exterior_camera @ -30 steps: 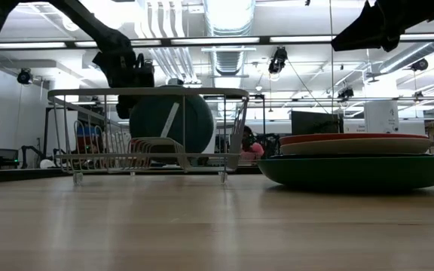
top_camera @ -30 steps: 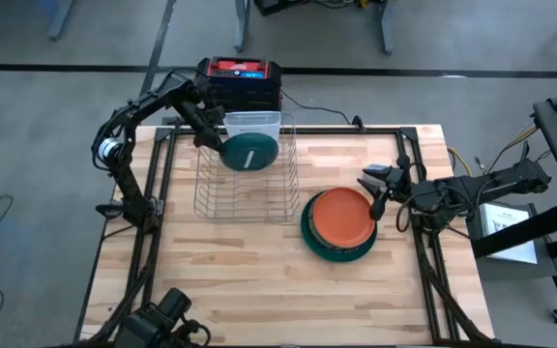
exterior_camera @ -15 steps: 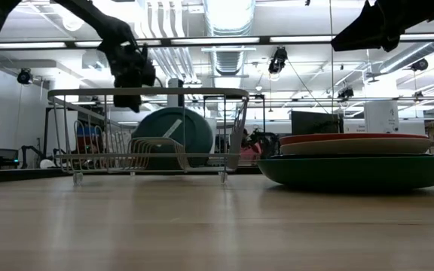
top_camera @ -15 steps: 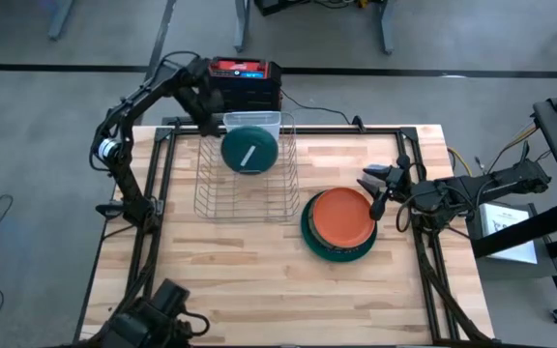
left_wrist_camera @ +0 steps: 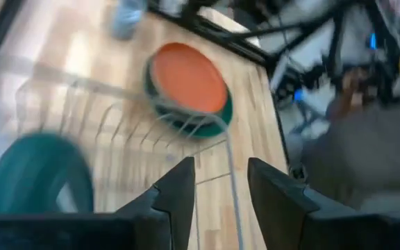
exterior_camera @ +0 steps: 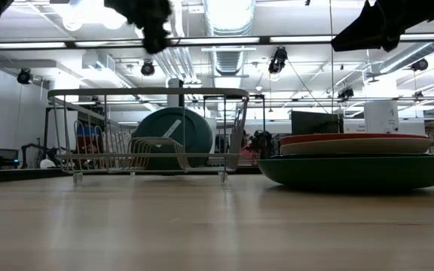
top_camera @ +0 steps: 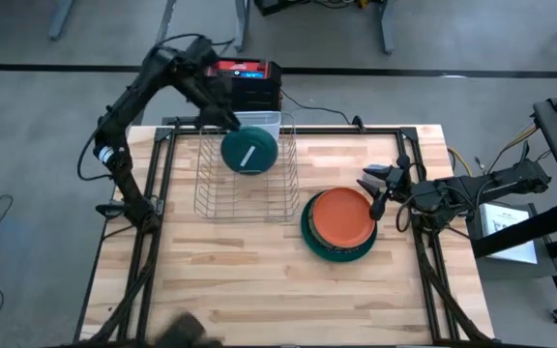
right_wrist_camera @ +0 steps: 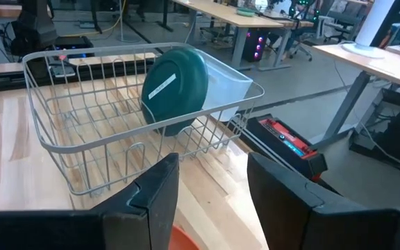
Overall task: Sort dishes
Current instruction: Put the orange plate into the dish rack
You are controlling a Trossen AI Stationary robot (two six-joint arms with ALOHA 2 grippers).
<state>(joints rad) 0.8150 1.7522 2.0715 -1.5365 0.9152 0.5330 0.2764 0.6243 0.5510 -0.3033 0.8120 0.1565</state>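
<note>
Light wooden counter (top_camera: 259,290), with the silver wire rack (top_camera: 245,198) as landmark. Nearest, beside the rack's right corner, a stack of dishes: a round orange plate (top_camera: 343,217) lying on a larger dark green plate (top_camera: 329,251). Just right of that stack hovers the right end effector (top_camera: 378,191), fingers parted and empty. Inside the rack, at its far end, a dark teal-green round plate (top_camera: 249,152) stands on edge, leaning slightly. Above the rack's far left corner, the left end effector (top_camera: 228,118), fingers apart, grips nothing. One dish appears racked. Judged next: the right arm must descend on the orange plate's rim, close there, and carry it rackward.
</note>
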